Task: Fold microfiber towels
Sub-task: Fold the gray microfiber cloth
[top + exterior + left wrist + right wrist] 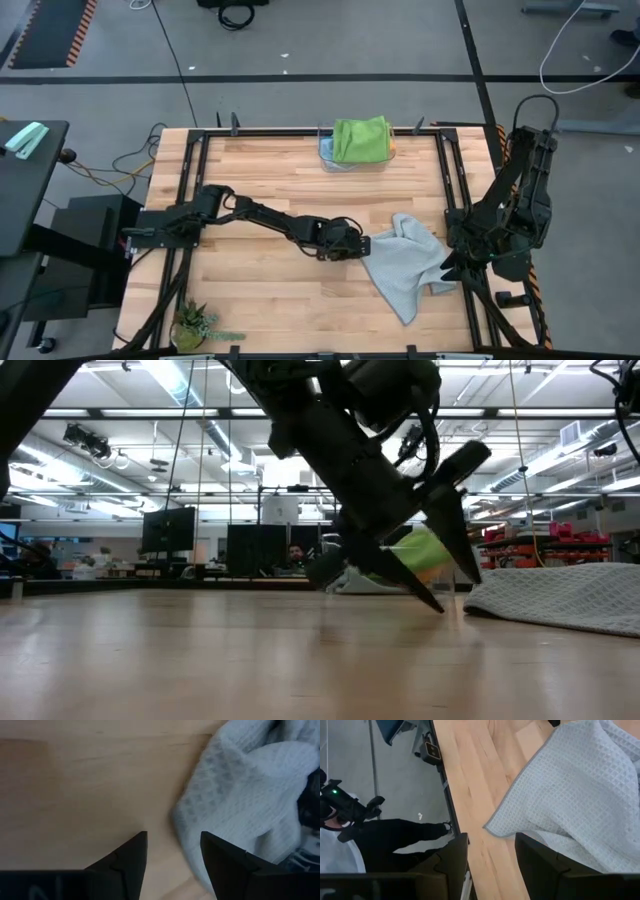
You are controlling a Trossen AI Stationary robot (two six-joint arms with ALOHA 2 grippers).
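A light grey towel [405, 265] lies crumpled and partly spread on the table's right half. My left gripper [357, 244] reaches in from the left and stands open, low over the table at the towel's left edge [182, 817], its fingertips slanting down just short of the cloth [560, 595]. My right gripper [450, 268] hangs open above the towel's right corner [492, 827], near the table's right edge. At the far edge is a pile of folded towels with the green one [360, 138] on top, a light blue one [327, 152] under it and a bit of yellow-orange [392, 150] showing.
A small potted plant [195, 325] stands at the near left corner. Black frame rails [455, 170] run along the table's left and right sides. Bare wood [270, 290] lies to the near left of the grey towel.
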